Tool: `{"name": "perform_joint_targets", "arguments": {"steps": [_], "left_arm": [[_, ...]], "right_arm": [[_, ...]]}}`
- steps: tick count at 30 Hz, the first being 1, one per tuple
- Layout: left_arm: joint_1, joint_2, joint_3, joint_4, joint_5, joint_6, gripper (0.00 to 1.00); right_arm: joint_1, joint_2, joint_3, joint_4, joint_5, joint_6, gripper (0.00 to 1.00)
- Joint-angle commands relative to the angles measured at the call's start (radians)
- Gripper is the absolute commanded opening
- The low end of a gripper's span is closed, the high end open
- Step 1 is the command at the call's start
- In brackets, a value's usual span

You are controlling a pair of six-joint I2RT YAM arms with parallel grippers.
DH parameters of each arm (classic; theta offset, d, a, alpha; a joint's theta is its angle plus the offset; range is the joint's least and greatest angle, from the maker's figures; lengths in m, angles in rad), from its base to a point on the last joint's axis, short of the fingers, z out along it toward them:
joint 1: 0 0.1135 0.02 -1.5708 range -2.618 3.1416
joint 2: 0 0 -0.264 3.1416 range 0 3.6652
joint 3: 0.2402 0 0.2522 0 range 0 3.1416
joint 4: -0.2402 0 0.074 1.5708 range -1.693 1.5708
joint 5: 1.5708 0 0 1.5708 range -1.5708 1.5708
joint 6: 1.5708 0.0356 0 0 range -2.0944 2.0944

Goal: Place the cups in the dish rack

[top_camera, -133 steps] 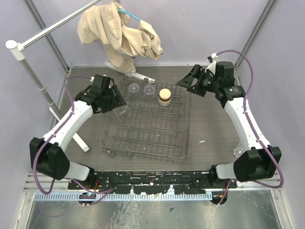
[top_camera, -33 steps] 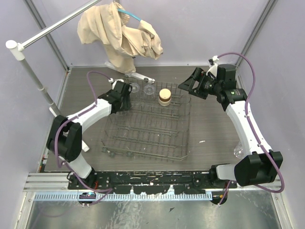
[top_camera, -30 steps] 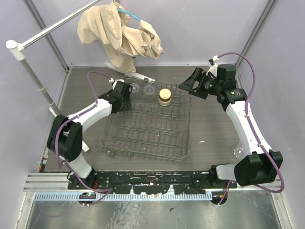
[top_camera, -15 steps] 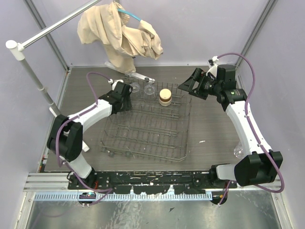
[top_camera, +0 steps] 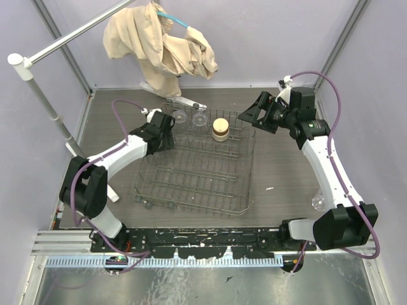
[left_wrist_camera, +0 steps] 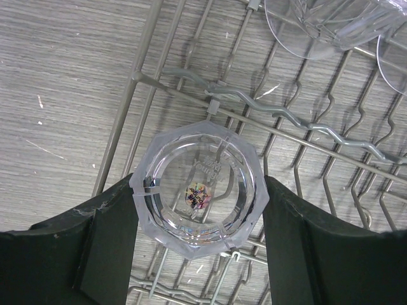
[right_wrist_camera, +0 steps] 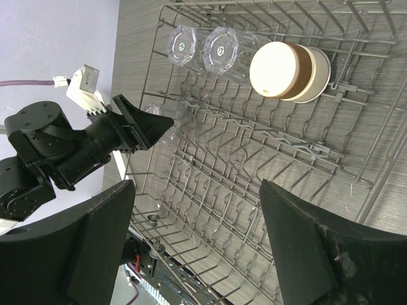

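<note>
My left gripper [top_camera: 163, 129] is shut on a clear faceted cup [left_wrist_camera: 201, 189], seen bottom-up between both black fingers [left_wrist_camera: 108, 235]. It hangs over the far-left corner of the grey wire dish rack [top_camera: 191, 206]. Two more clear cups [top_camera: 180, 117] [top_camera: 199, 119] and a tan-brown cup [top_camera: 220, 129] stand along the rack's far row. My right gripper [top_camera: 254, 113] hovers open and empty above the rack's far-right corner. The right wrist view shows the rack [right_wrist_camera: 254, 159], the tan cup [right_wrist_camera: 286, 70] and the held cup [right_wrist_camera: 166, 125].
Another clear cup [top_camera: 317, 202] stands on the table near the right arm's base. A beige cloth [top_camera: 159, 44] hangs on a white stand [top_camera: 38, 89] at the back left. Purple walls close in the table.
Since the earliest frame the left arm has come down over the rack's far-left corner with the cup. Over the last second both arms have barely moved.
</note>
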Motion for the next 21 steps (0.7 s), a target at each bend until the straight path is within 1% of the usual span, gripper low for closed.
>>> {"name": "perform_joint_targets", "arguments": {"steps": [1,10,11,12,13,17,21], "left_arm": [[-0.013,-0.018,-0.018,-0.058,0.023,-0.018,0.63],[-0.028,-0.003,0.011,-0.08,0.034,-0.021,0.75],[-0.028,-0.002,0.015,-0.084,0.032,-0.021,0.81],[-0.028,-0.002,0.018,-0.091,0.03,-0.022,0.91],[-0.028,-0.001,0.021,-0.098,0.027,-0.024,0.94],[-0.028,-0.007,0.026,-0.107,0.029,-0.025,0.98],[-0.028,-0.029,0.046,-0.12,0.024,-0.021,1.0]], "right_arm": [[-0.003,-0.042,-0.009,0.031,-0.015,-0.017,0.85],[-0.004,-0.05,-0.018,0.033,-0.019,-0.018,0.85],[-0.004,-0.05,-0.017,0.033,-0.019,-0.019,0.85],[-0.004,-0.05,-0.017,0.034,-0.019,-0.018,0.85],[-0.004,-0.05,-0.017,0.033,-0.018,-0.019,0.85],[-0.005,-0.051,-0.018,0.035,-0.018,-0.018,0.85],[-0.004,-0.052,-0.019,0.034,-0.014,-0.023,0.85]]}}
